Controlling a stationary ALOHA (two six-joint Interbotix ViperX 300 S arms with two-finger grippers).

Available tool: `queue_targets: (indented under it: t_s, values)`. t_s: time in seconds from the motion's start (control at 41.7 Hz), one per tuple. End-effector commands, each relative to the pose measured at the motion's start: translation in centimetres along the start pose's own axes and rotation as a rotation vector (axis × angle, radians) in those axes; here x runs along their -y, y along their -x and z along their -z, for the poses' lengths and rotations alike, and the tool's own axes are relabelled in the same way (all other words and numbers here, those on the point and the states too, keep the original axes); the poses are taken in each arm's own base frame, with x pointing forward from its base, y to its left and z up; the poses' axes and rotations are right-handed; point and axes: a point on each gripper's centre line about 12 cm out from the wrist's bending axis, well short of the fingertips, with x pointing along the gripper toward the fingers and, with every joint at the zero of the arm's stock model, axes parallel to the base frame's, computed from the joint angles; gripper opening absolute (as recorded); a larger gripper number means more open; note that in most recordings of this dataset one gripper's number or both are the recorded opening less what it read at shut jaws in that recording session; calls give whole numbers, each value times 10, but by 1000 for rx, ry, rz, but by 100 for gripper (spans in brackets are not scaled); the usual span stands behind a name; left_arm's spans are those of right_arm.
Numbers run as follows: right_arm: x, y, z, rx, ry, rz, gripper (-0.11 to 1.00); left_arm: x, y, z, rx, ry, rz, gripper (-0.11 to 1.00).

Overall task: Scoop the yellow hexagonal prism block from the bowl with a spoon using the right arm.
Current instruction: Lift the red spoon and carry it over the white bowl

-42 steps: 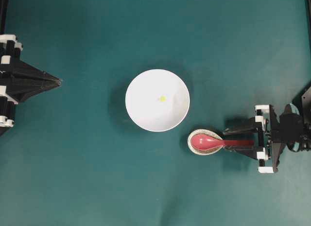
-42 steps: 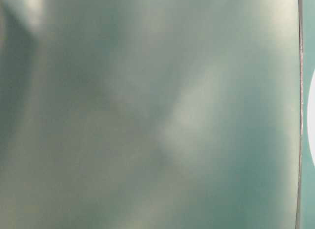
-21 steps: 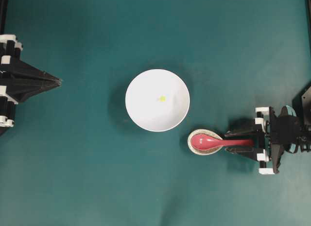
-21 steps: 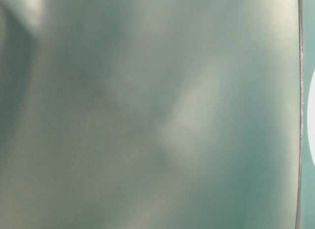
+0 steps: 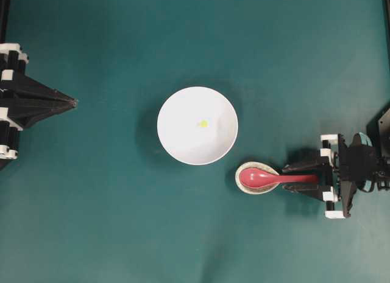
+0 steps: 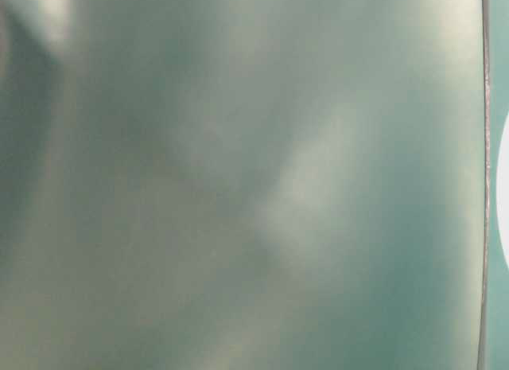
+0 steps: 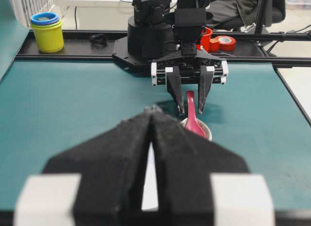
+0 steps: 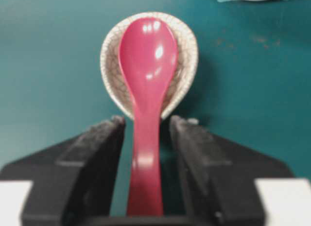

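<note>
The yellow hexagonal prism block lies inside the white bowl at the middle of the table. Right of the bowl, the pinkish-red spoon rests with its head in a small speckled dish. Its handle points at the right arm. My right gripper straddles that handle, open. In the right wrist view the spoon runs between the fingers, with a gap on each side. My left gripper is shut and empty at the far left edge.
In the left wrist view a yellow cup with a blue ring and red tape rolls stand on the black rail behind the right arm. Teal mat surrounds the bowl. The table-level view is a teal blur.
My right gripper's fingers have drawn in a little around the spoon's handle. The spoon, bowl, block and left arm have not moved.
</note>
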Motion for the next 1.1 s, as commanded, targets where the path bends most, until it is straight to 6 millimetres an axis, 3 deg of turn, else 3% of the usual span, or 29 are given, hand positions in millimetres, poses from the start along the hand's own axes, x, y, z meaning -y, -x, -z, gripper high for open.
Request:
queue_targets:
  t_s: [0.0, 0.168, 0.408, 0.72, 0.935, 1.079]
  values:
    - [-3, -1, -4, 17, -9, -11, 47, 0, -2, -6, 14, 0, 0, 0]
    - [-4, -1, -4, 19, -10, -12, 23, 0, -2, -6, 15, -2, 0, 0]
    - [-7, 2, -17, 74, -37, -29, 23, 0, -2, -8, 20, 0, 0, 0]
    - [-5, 12, -56, 171, -74, -43, 23, 0, -1, -8, 21, 0, 0, 0]
    - [9, 9, -83, 96, -129, -3, 23, 0, -1, -8, 21, 0, 0, 0]
    - [20, 4, -112, 31, -139, 6, 23, 0, -1, -7, 20, 0, 0, 0]
